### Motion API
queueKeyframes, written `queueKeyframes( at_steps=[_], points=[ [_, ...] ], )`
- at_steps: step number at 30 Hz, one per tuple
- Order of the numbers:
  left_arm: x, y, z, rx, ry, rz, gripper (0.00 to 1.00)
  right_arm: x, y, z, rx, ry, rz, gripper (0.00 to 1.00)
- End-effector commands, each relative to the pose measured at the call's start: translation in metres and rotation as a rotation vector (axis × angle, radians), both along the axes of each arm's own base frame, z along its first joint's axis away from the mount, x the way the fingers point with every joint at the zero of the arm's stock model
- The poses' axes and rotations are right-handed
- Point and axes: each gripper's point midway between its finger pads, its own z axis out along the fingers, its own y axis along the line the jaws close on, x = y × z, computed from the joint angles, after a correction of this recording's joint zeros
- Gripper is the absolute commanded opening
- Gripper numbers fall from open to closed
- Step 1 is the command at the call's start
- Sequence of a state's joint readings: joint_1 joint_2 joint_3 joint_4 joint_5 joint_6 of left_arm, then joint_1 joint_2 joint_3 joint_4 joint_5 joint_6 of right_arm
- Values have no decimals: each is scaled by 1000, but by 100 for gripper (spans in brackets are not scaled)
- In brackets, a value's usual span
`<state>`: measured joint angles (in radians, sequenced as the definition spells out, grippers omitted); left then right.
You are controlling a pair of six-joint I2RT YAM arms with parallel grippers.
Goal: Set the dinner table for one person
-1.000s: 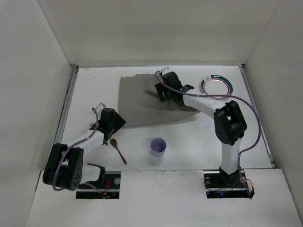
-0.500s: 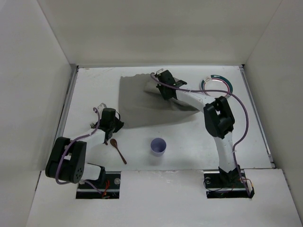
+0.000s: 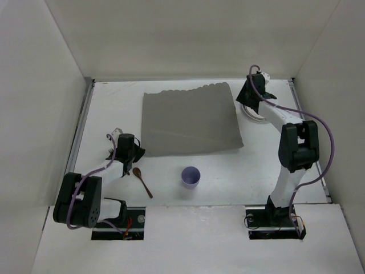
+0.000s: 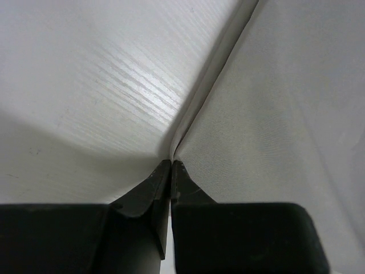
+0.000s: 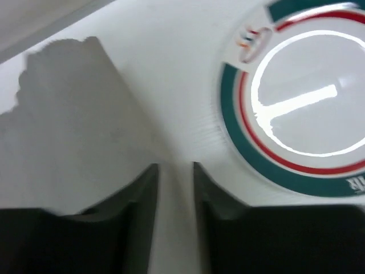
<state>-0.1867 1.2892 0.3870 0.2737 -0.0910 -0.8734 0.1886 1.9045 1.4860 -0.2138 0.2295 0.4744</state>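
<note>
Plate point(image 5: 230, 108) beside right pincer point(image 5: 174, 166), arm point(image 3: 279, 117) stretched far

The white desk point(image 3: 114, 103) is enclosed on three sides by plain white walls: a back wall point(image 3: 194, 34), a left wall point(image 3: 34, 114) and a right wall point(image 3: 336, 114). A metal rail point(image 3: 79, 134) is seen along the desk's left edge. Soft, even light is cast throughout.

Dinner table point(image 3: 228, 171): large white flat rectangle, faint wood grain.
</note>
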Motion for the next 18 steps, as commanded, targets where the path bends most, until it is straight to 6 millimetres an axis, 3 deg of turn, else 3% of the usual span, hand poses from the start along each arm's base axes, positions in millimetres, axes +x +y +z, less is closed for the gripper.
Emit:
queueKeyframes(
  at_steps=[1,3,6,9,13,18],
  points=[
    [-15,12,-6,24,33,36,0,-3,4,5,159,-45,-65,51],
    [-17,16,1,32,14,59,5,-6,8,13,166,-76,-25,61],
    [-19,22,14,67,-18,81,16,-18,4,25,146,-98,-19,64],
    [-21,24,33,91,-71,80,32,-50,8,24,138,-99,-7,64],
    [-32,13,45,95,-86,30,51,-101,8,9,152,-112,-35,64],
    [-38,-16,46,58,-61,-62,57,-153,22,-12,155,-91,-20,62]
  ],
)
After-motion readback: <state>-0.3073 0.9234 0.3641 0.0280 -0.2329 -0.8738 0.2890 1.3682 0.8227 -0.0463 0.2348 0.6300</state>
